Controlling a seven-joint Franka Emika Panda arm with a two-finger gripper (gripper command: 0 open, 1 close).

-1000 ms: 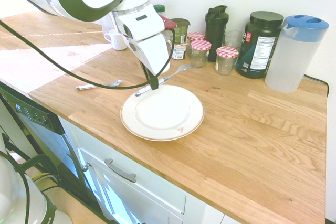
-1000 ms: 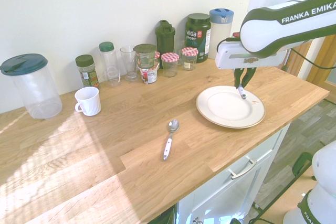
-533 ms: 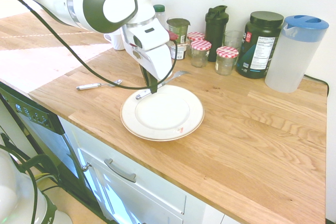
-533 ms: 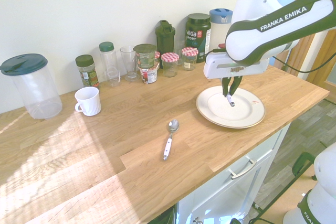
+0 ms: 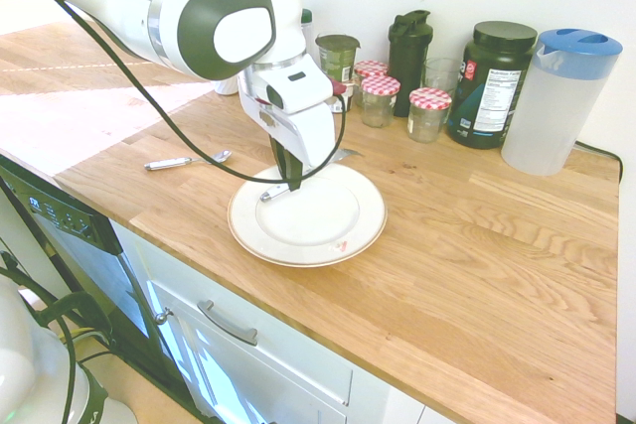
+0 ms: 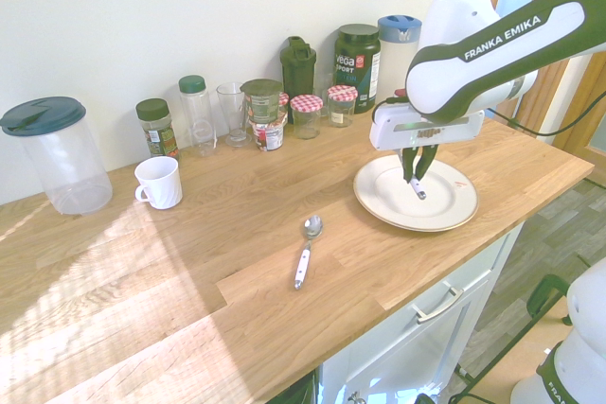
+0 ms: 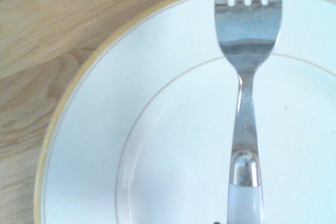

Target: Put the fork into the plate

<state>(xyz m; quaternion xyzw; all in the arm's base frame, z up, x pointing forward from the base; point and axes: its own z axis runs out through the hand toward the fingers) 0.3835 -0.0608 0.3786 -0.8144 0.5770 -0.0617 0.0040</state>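
Gripping the fork (image 5: 298, 168) by its handle, the gripper (image 5: 294, 184) hangs over the near-left part of the plate (image 5: 343, 230) in the first exterior view; fingers are clamped on the handle. White handle end pokes out low at the plate's left rim, tines reach back past the far rim toward the jars. Plate sits on the wooden desk (image 5: 477, 245) near its front edge, reddish mark on the rim toward the camera. A spoon (image 5: 184, 161) lies on the desk well left of the plate.

Second exterior view: gripper (image 6: 416, 180) points down above the plate (image 6: 445, 210), fork (image 6: 418, 186) handle tip showing below the fingers, just over the plate's middle. Whether the tip touches the plate cannot be told. Spoon (image 6: 305, 250) lies apart, toward the desk's front, and a white mug (image 6: 158, 182) stands further left.

Wrist view: fork (image 7: 247, 93) runs lengthwise over the plate (image 7: 131, 145), tines crossing the tan rim line, white handle starting low in the picture. Wood grain of the desk (image 7: 47, 35) shows outside the rim.
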